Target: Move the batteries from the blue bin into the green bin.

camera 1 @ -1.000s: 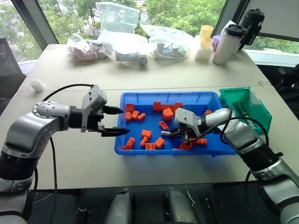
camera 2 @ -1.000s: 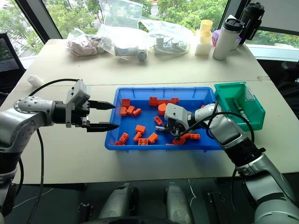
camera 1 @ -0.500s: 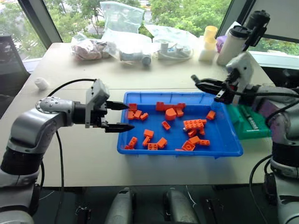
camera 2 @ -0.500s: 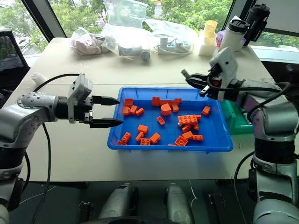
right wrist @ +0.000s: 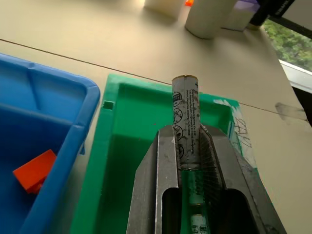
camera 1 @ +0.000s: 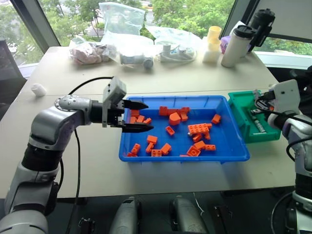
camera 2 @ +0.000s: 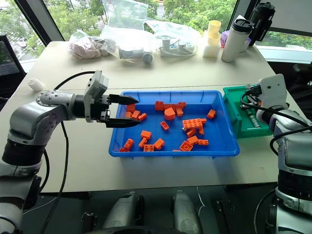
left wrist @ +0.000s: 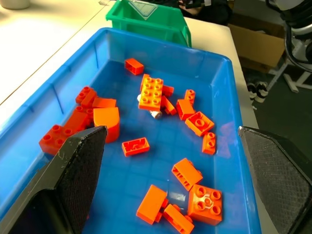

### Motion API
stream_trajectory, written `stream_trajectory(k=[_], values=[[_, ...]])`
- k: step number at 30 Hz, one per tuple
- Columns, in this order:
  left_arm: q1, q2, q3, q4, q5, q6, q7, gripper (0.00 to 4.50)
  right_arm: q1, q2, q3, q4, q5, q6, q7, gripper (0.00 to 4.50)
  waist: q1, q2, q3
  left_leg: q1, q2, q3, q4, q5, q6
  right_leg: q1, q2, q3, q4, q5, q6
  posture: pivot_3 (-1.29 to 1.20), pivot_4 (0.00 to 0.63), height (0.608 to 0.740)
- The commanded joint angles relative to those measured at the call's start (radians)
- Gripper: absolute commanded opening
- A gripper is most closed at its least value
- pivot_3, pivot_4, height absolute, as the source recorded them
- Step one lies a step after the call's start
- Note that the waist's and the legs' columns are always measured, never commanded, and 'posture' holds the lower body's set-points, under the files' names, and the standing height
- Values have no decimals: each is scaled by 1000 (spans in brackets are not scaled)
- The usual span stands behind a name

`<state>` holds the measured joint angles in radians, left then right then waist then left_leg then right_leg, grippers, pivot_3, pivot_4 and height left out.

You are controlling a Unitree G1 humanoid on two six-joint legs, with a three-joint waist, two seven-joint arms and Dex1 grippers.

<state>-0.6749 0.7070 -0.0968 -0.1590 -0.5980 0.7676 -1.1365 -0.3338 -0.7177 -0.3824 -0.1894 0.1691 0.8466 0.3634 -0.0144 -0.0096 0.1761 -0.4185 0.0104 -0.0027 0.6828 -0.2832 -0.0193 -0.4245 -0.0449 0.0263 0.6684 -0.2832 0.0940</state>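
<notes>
The blue bin is the widest container on the table and holds a loose scatter of orange toy bricks. In the left wrist view a small pale cylinder end shows under the large studded brick; it may be a further battery, but this cannot be confirmed.

The green bin stands just beside the blue bin's right end. At least one battery already lies along its floor.

The left gripper hangs over the left end of the blue bin, its two fingers spread wide apart and holding nothing.

The right gripper sits above the green bin with its fingers closed tight on a battery in hand. The grip takes the lower half of the cylinder; the upper half stands proud beyond the fingertips, pointing along the fingers.

Handling assessment: the batteries are judged rigid, dense for their size and smooth-skinned, so liable to roll on a flat floor and to slide lengthwise in a pinch. Crushing is no concern. The best hold is across the barrel near mid-length, fingers square to the axis. A battery wedged under bricks would likely need the bricks nudged aside first. Release low inside the green bin is advisable, to avoid a bounce over its cut-away front.
</notes>
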Motion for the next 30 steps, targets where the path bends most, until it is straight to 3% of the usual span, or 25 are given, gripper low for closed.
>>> stream_trajectory(k=[1, 4, 5, 6, 12, 15, 18, 22, 26, 30], values=[[-6, 11, 11, -18, 5, -21, -10, 4500, -1, -28, -24, -2, 11, 41, 7, 27, 0, 0, 0, 0, 0, 0, 0, 0, 0, 0, 0, 0, 0, 0, 0, 0, 150, 740], [-4, 14, 10, -14, 16, -30, -8, 4500, 1, -44, -13, 40, 2, 22, 15, 27, 1, 0, 0, 0, 0, 0, 0, 0, 0, 0, 0, 0, 0, 0, 0, 0, 150, 740], [-4, 15, 11, -11, 19, -33, -6, 4500, -7, -40, -25, 60, 5, 25, 9, 1056, 1, 0, 0, 0, 0, 0, 0, 0, 0, 0, 0, 0, 0, 0, 0, 0, 150, 740], [-4, 15, 12, -9, 22, -34, -6, 4500, -12, -37, -34, 73, 9, 28, 4, 1250, 1, 0, 0, 0, 0, 0, 0, 0, 0, 0, 0, 0, 0, 0, 0, 0, 150, 740], [4, 30, 21, -9, 30, -33, -8, 4500, -28, -139, -1, 117, -21, -47, 54, 4199, 2, 0, 0, 0, 0, 0, 0, 0, 0, 0, 0, 0, 0, 0, 0, 0, 150, 740], [7, 40, 20, -8, 33, -36, -9, 4500, -53, -195, 18, 84, -3, -106, 118, 4199, 0, 0, 0, 0, 0, 0, 0, 0, 0, 0, 0, 0, 0, 0, 0, 0, 150, 740], [6, 53, 22, -14, 29, -31, -17, 4500, -85, -226, 70, -95, 183, -83, 349, 4199, -7, 1, 0, 1, 1, 0, 0, 0, 0, 0, 1, 1, 0, 0, 0, 0, 150, 740], [15, 70, 18, -41, 18, -16, -36, 4500, -138, -226, 171, -139, 280, -70, 493, 4199, -3, 1, 0, 2, 3, 0, 0, 0, 0, 1, 3, 1, 0, 0, 0, 0, 150, 740], [32, 111, 14, -91, 2, -1, -69, 4500, -180, -273, 419, -23, 154, -211, 659, 4199, 7, 0, 0, 1, 0, 0, 0, 0, 0, 2, 0, 0, -1, 0, 0, 0, 150, 740], [49, 117, 30, -110, -4, 8, -52, 4500, -267, -255, 535, 132, 77, -258, 712, 4199, 3, 0, 0, 1, -1, 0, 1, 0, 0, 2, -1, 0, -2, 0, 0, 0, 150, 740]])
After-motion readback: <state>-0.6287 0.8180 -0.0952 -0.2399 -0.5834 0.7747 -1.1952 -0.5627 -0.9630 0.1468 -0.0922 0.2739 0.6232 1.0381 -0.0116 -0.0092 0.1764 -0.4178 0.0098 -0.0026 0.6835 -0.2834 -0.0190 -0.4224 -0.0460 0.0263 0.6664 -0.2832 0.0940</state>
